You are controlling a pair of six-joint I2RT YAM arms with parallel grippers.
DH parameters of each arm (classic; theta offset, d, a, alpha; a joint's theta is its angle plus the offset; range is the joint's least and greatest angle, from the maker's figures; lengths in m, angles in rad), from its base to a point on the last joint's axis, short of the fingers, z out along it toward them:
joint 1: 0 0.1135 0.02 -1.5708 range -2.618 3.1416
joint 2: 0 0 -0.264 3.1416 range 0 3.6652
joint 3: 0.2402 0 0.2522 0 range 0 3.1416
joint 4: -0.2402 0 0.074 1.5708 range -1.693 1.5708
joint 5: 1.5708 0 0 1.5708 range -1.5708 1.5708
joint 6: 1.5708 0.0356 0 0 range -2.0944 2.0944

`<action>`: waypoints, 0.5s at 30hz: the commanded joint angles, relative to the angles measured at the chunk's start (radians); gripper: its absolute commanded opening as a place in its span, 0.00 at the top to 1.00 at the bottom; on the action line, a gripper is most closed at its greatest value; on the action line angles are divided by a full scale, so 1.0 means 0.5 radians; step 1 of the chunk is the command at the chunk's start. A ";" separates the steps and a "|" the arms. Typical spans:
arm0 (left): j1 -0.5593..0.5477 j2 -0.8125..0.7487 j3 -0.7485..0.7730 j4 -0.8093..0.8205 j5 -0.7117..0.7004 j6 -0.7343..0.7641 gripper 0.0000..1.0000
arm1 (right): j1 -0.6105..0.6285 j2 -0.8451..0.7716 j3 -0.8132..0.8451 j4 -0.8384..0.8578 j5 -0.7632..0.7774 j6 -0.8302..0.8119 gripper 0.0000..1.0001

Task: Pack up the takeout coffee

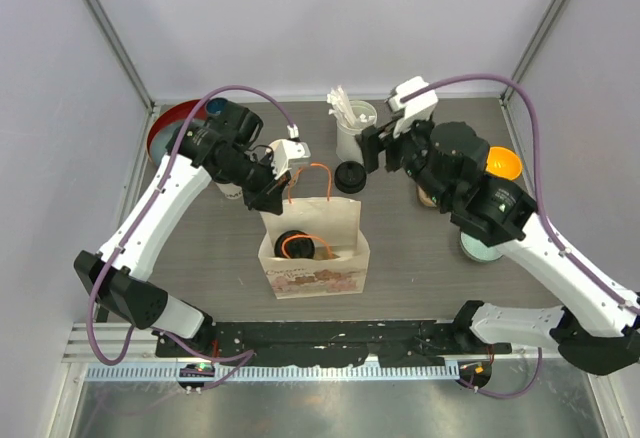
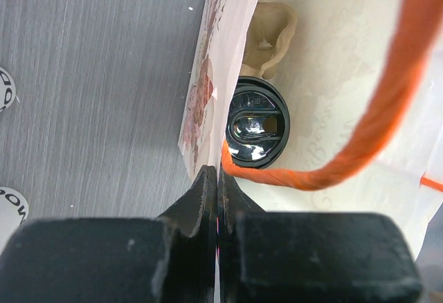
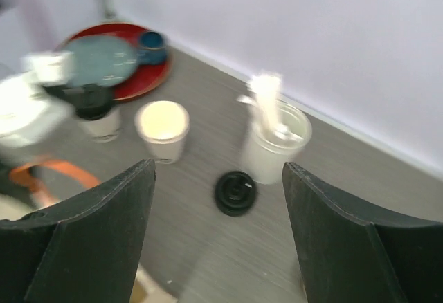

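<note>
L gripper is pinching the top edge of the paper bag. Its fingers are pressing together w/ the thin paper wall clamped between them. Just past the fingertips, inside the bag, a lidded cup is standing upright w/ its black lid facing the fingers. An orange handle is looping across right at the tips, crossing the near rim of that lid. Deeper in, beyond the cup, a tan pulp piece is sitting against the bag wall; can't tell whether it's touching the cup.

R gripper is hovering over the table, fingers standing wide apart w/ nothing between them. A loose black lid is lying flat on the table below and ahead of the tips. It's showing in the gap between the fingers, apart from both. Farther out, toward the L arm, an open white cup is standing upright, uncapped. Beyond the lid on the other side, a white tub of sticks is standing near it. Farthest off, a red plate is lying by the wall, blurred.
</note>
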 commanded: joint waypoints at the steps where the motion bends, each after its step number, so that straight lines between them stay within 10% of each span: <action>1: -0.009 -0.015 0.075 -0.291 0.001 -0.022 0.98 | -0.360 -0.024 -0.054 0.023 0.212 0.244 0.21; 15: -0.018 -0.022 0.065 -0.285 -0.021 -0.031 0.97 | -0.830 0.127 -0.213 -0.042 -0.163 0.419 0.21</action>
